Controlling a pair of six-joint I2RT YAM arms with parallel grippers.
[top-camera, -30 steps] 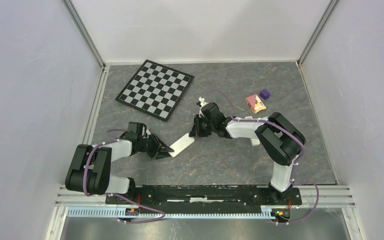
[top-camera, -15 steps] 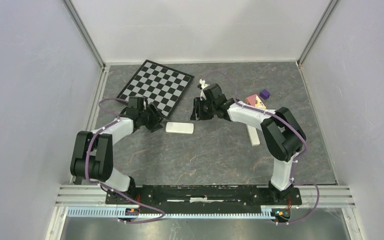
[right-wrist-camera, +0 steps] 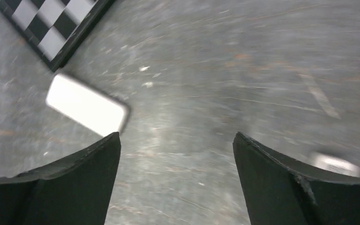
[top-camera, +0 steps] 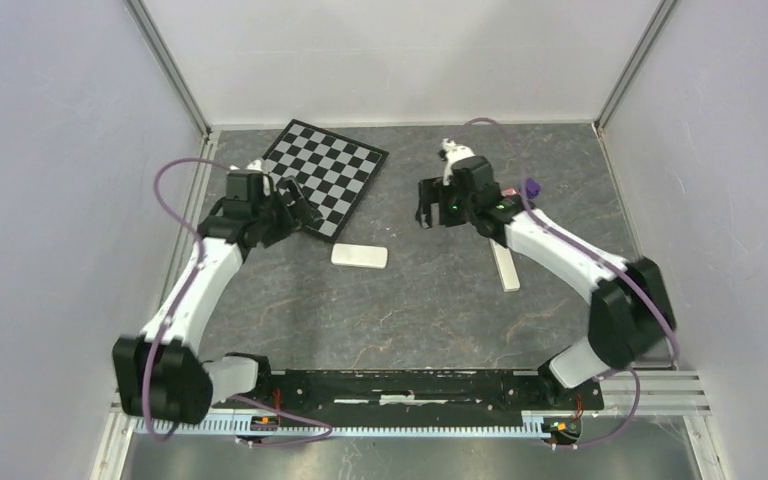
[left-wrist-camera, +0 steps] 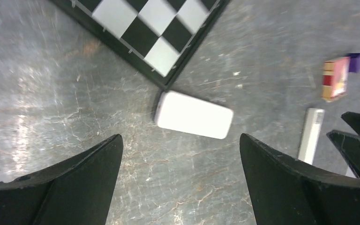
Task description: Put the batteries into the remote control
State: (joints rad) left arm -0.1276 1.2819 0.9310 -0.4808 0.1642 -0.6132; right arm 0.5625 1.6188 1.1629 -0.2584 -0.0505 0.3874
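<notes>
Overhead view, mid-frame: remote control (top-camera: 359, 256) flat on the counter (top-camera: 410, 310), pale side up, just below the near corner of the chessboard (top-camera: 312, 178) and clear of both arms. Left gripper (top-camera: 303, 207) raised over the board's lower edge, jaws spread wide, gripping nothing. Right gripper (top-camera: 430, 212) up right of centre, jaws likewise wide and empty. No batteries to be made out in any view; possibly hidden, possibly already inside, cannot tell. Thin pale stick (top-camera: 505, 268) right of the remote control, well apart; red box (left-wrist-camera: 335, 78) and purple block (top-camera: 530, 187) beyond it. Risks, as judged: mistaking the stick for a battery; skidding the smooth remote control across the counter with a one-sided pinch; catching the chessboard's edge on descent, given the remote control's closeness to it; blur in the right wrist view spoiling aim.
</notes>
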